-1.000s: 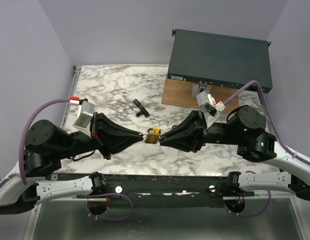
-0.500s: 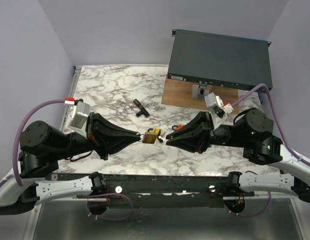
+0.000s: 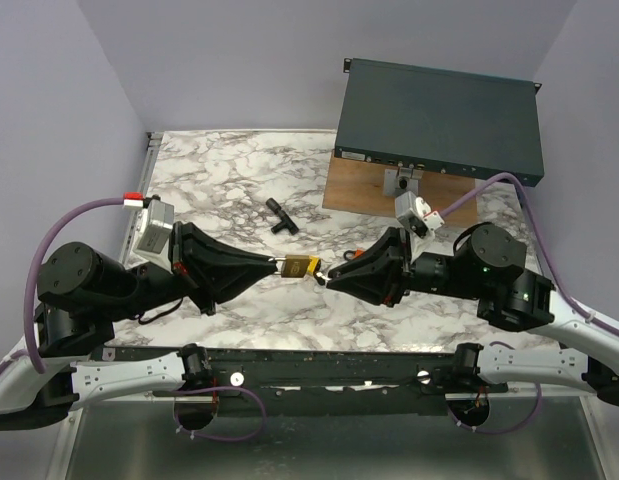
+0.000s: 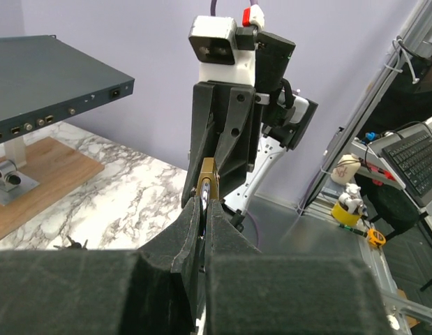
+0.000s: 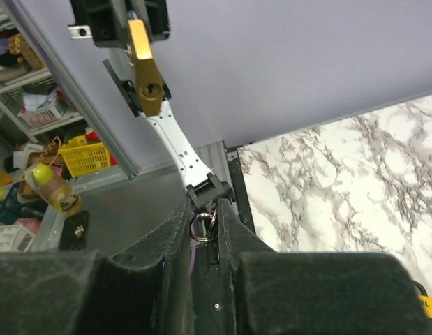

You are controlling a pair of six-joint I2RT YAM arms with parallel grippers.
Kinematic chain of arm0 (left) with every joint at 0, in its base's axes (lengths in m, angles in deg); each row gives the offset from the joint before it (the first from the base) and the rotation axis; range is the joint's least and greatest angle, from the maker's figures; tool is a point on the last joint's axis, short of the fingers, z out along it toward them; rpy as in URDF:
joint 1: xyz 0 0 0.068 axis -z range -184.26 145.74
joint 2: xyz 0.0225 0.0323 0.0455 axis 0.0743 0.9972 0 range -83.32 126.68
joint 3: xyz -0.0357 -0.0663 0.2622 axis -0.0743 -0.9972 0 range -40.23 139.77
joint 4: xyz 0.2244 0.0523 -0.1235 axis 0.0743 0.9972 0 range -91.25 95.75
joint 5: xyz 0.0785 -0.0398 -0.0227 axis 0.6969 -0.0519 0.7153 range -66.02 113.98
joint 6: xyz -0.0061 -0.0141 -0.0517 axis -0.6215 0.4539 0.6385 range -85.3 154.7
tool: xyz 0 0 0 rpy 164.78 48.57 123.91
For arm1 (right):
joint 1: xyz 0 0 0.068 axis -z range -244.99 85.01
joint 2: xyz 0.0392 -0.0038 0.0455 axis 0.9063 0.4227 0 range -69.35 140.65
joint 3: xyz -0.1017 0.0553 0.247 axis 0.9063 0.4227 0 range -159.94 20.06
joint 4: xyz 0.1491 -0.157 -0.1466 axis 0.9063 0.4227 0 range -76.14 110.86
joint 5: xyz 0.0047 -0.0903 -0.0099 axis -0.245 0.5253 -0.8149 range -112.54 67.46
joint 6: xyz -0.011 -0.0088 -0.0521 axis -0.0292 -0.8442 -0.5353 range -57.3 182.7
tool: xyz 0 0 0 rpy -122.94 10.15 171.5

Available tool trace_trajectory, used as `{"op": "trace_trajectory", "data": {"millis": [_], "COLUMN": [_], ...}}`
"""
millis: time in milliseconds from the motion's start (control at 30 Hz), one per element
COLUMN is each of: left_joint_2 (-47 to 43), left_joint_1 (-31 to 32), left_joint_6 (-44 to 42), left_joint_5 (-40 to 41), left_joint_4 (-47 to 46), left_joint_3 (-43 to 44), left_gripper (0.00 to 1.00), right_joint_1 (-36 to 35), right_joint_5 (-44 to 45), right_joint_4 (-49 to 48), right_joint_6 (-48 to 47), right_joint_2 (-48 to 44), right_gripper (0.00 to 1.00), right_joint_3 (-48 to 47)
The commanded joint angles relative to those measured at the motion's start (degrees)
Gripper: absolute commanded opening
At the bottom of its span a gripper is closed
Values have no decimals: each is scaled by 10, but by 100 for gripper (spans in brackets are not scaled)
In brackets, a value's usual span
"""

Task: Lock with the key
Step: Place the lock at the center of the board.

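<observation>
Brass padlock (image 3: 297,266) sticks out just past the tips of the left gripper (image 3: 279,265), off the bench (image 3: 219,170). Left jaws are clamped hard on it, apparently at the shackle end. In the left wrist view the padlock (image 4: 207,183) is edge-on, directly ahead of the left gripper (image 4: 204,209). Its body points toward the opposite arm.

Key (image 5: 207,192) with its ring sits between the tips of the right gripper (image 5: 204,209), jaws pinched narrow on it. Silvery metal and ring show; the blade is too small to make out. From the right wrist view the padlock (image 5: 146,70) lies ahead of the right jaws and off to their upper left, keyhole face toward the camera. Keyhole is empty and the key is apart from it.

From the top view the right gripper (image 3: 331,276) faces the left one tip to tip, padlock between them and just beside the right jaws. Cannot tell contact there.

Small black T-shaped part (image 3: 280,215) lies on the bench, well beyond both jaws. Far side of the right jaws: wooden board (image 3: 369,190) with a small metal fixture (image 3: 404,180) and a dark equipment box (image 3: 439,120).
</observation>
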Motion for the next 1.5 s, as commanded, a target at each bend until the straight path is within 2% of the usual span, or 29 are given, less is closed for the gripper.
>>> {"op": "trace_trajectory", "data": {"millis": [0, 167, 300, 367, 533, 767, 900, 1000, 1167, 1467], "left_joint_2": [-3, -7, 1, 4, 17, 39, 70, 109, 212, 442], "left_joint_1": [-3, -12, -46, -81, -250, -374, -377, -340, -241, -194], "left_joint_6": [-13, -19, -1, 17, 101, 232, 296, 338, 361, 431], "left_joint_5": [26, 42, 40, 14, -140, -241, -273, -270, -201, -134], "left_joint_4": [-7, 7, 27, 24, -20, -143, -252, -322, -383, -548], "left_joint_3": [-1, -6, -19, -37, -111, -282, -387, -444, -462, -461], "left_gripper": [0, 0, 0, 0, 0, 0, 0, 0, 0, 0], "right_joint_1": [2, 2, 2, 3, 25, 125, 167, 175, 177, 180], "right_joint_5": [34, 54, 112, 144, 180, 157, 195, 240, 280, 333], "right_joint_4": [12, 13, 27, 30, 51, 50, 78, 100, 128, 186], "right_joint_6": [-4, -7, 4, 13, 40, 112, 167, 206, 275, 350], "right_joint_2": [7, 22, 51, 75, 139, 200, 215, 203, 165, 122], "right_gripper": [1, 1, 1, 1, 1, 1, 1, 1, 1, 1], "right_joint_3": [8, 12, 22, 31, 31, 80, 108, 134, 183, 233]}}
